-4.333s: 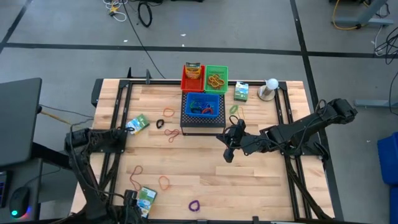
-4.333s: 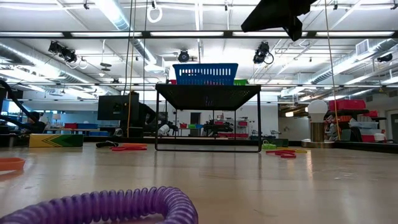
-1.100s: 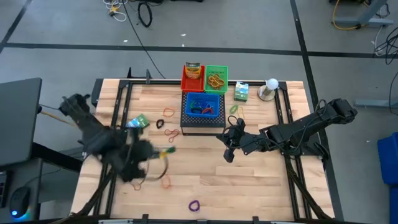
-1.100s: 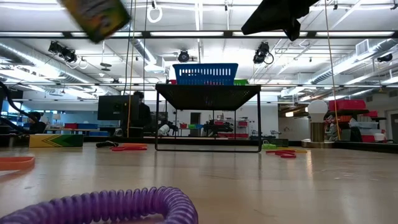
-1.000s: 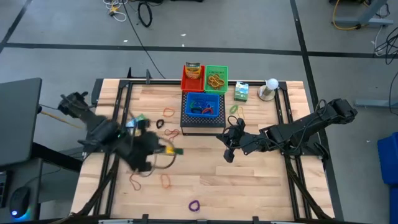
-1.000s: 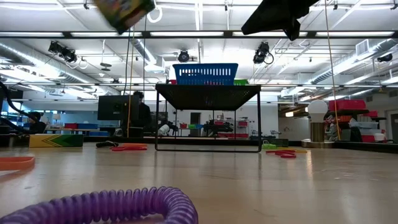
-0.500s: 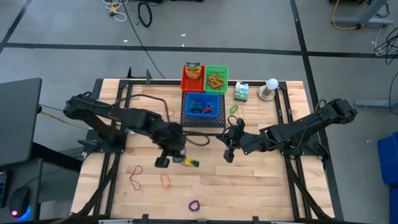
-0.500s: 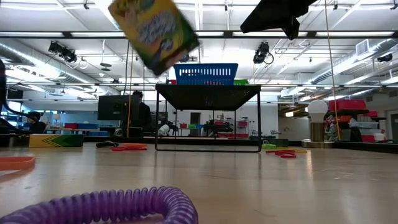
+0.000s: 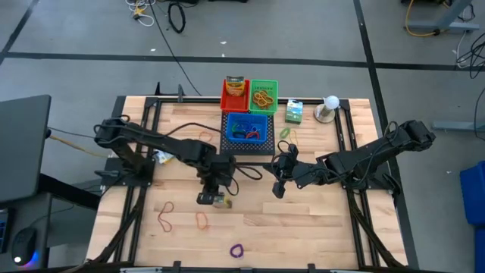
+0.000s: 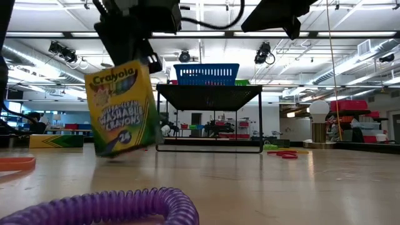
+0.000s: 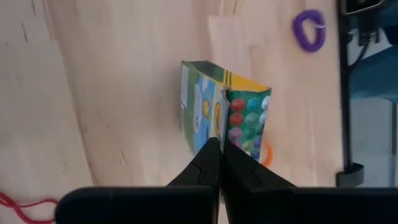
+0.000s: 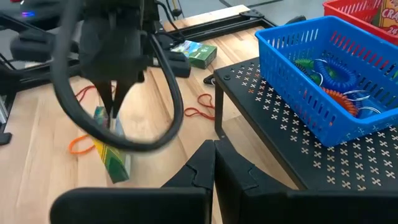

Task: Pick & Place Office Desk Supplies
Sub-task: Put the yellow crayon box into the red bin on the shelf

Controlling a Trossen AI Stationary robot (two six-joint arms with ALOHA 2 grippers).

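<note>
While the right gripper [image 9: 277,184] waits pinched shut mid-table, the left gripper [image 9: 213,193] is clamped on a crayon box [image 10: 120,108].
Box hangs tilted, just off the table [image 9: 318,220], near a purple loop [image 11: 310,30].

Blue basket [image 12: 323,74] on black perforated stand [image 12: 273,118]

I read the desk [image 9: 318,220] as pale planked wood, matt, grain showing. Crayon box [image 10: 120,107]: printed card, slight sheen. Purple loop [image 10: 106,206]: ribbed plastic coil. Blue basket [image 12: 323,93]: plastic mesh. Black stand [image 12: 267,118]: matt perforated metal.
</note>
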